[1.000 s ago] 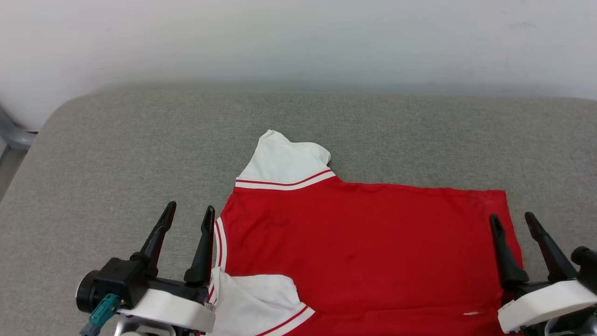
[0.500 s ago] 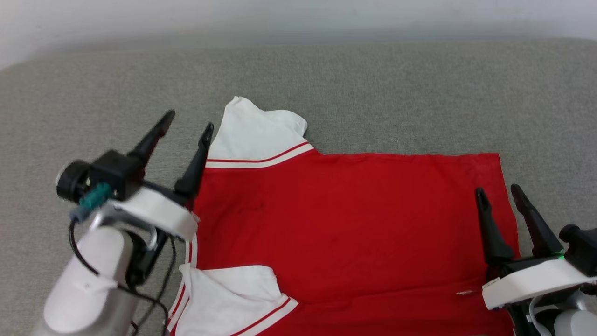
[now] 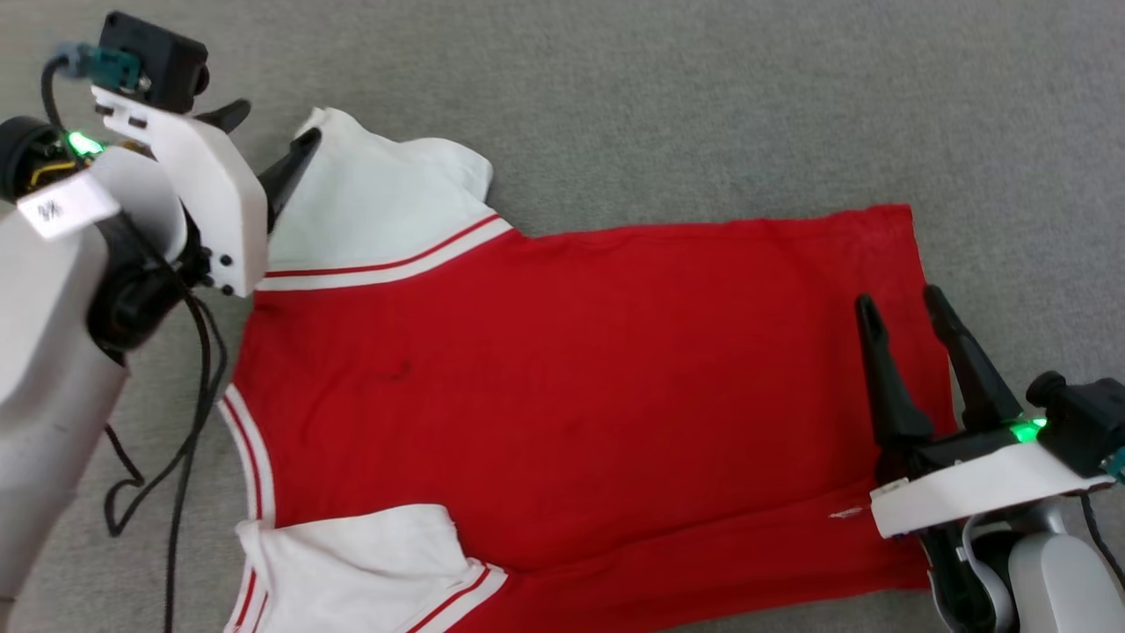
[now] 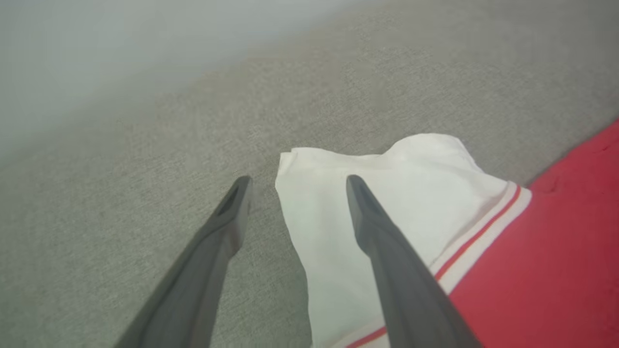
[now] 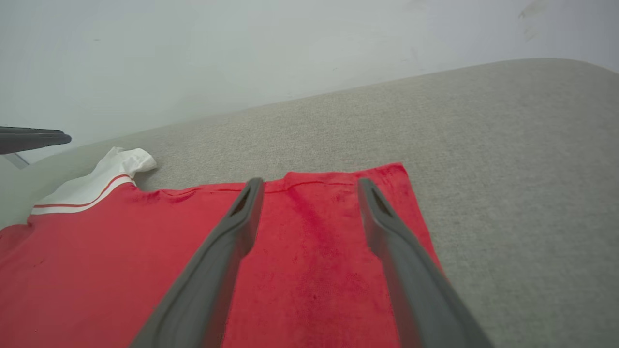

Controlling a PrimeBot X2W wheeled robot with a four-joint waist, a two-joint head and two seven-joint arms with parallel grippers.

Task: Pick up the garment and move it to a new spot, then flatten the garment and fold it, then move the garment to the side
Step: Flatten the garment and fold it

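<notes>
The garment point(image 3: 571, 369) is a red jersey lying flat, plain red side up, on the grey padded surface point(image 3: 703, 114). One white sleeve point(image 3: 378, 202) points to the far left, the other point(image 3: 352, 563) lies at the near left, and the striped collar point(image 3: 246, 448) is at the left edge. My left gripper point(image 3: 279, 121) is open at the far sleeve point(image 4: 387, 193), with one finger over the white cloth and the other over the grey surface. My right gripper point(image 3: 898, 296) is open over the red hem point(image 5: 319, 227) near its far right corner, holding nothing.
A pale wall point(image 5: 242, 58) rises behind the grey surface point(image 5: 508, 169). A black cable point(image 3: 180, 413) hangs from my left arm beside the collar. A dark finger of my left gripper point(image 5: 34, 137) shows at the left edge of the right wrist view.
The head camera has tilted down, shifting the whole picture. My left gripper has moved from beside the collar forward to the far sleeve. The right gripper stays over the hem, still open.
</notes>
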